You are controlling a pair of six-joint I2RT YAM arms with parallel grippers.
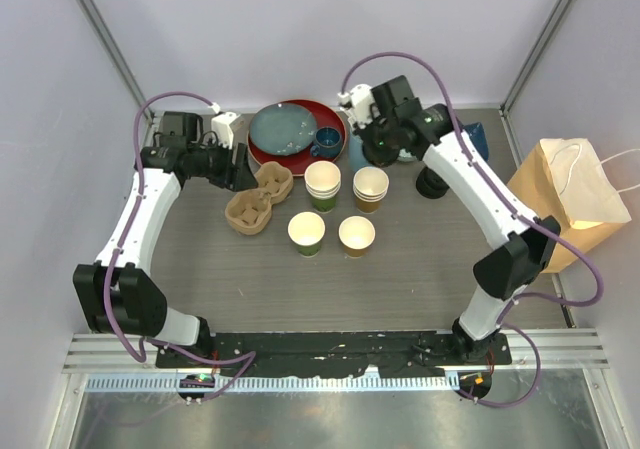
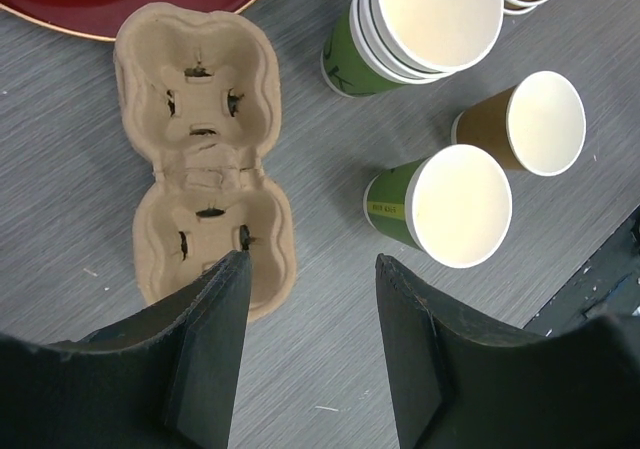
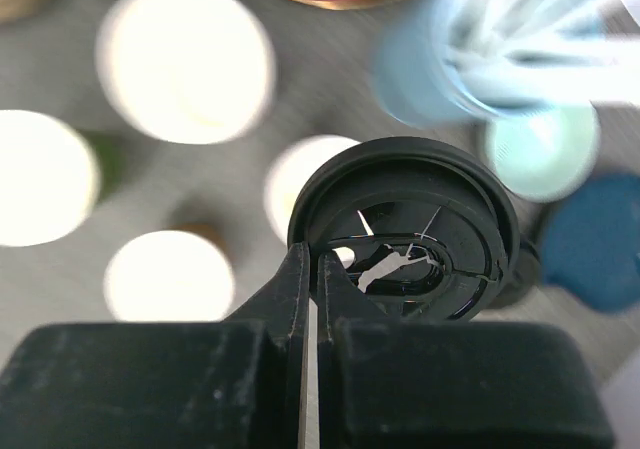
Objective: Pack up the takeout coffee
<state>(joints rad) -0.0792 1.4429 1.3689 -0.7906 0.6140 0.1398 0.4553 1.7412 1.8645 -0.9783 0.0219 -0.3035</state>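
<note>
The takeout coffee stands as two single paper cups with open tops at mid-table: a green-sided cup and a brown-sided cup. A round black plastic lid hangs in the air over the cups, and my right gripper is shut on its rim. My left gripper hovers open over the table, with nothing between its fingers. It is near a two-cup cardboard carrier.
Two lidless cup stacks stand behind the single cups. A red plate lies at the back. A blue cup of straws is blurred beneath the right wrist. A brown paper bag sits at the right edge.
</note>
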